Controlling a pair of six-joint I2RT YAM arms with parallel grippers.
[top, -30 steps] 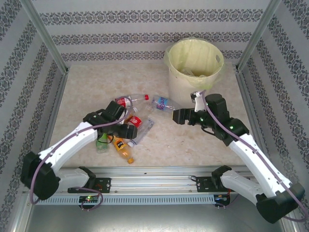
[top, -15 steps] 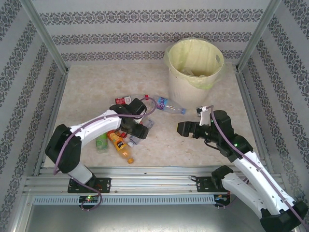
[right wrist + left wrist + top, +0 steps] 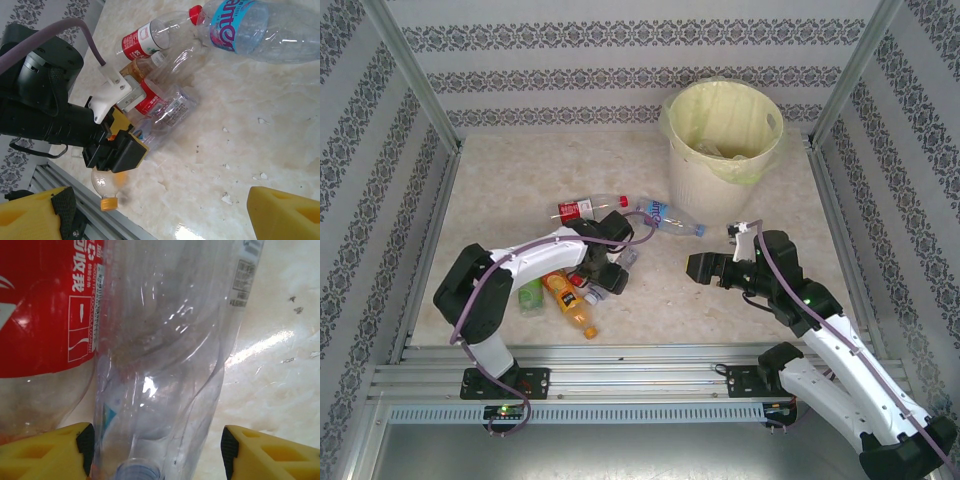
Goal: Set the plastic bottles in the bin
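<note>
Claws apart: left claw [image 3: 155, 460] straddles a clear crushed bottle [image 3: 165, 365] mid-bench, pads barely touching; right claw [image 3: 160, 215] hangs wide open, empty.

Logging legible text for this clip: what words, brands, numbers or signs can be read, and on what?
"...nter", purple letters cut off at the start, on the blue-labelled bottle.
Chinese characters, reading "回收我", in white on the red label of the bottle beside the clear bottle; the small print there partly reads "©2021 THE COCA-COLA COMPANY".
The fine print on the clear bottle's label strip is unreadable.
</note>
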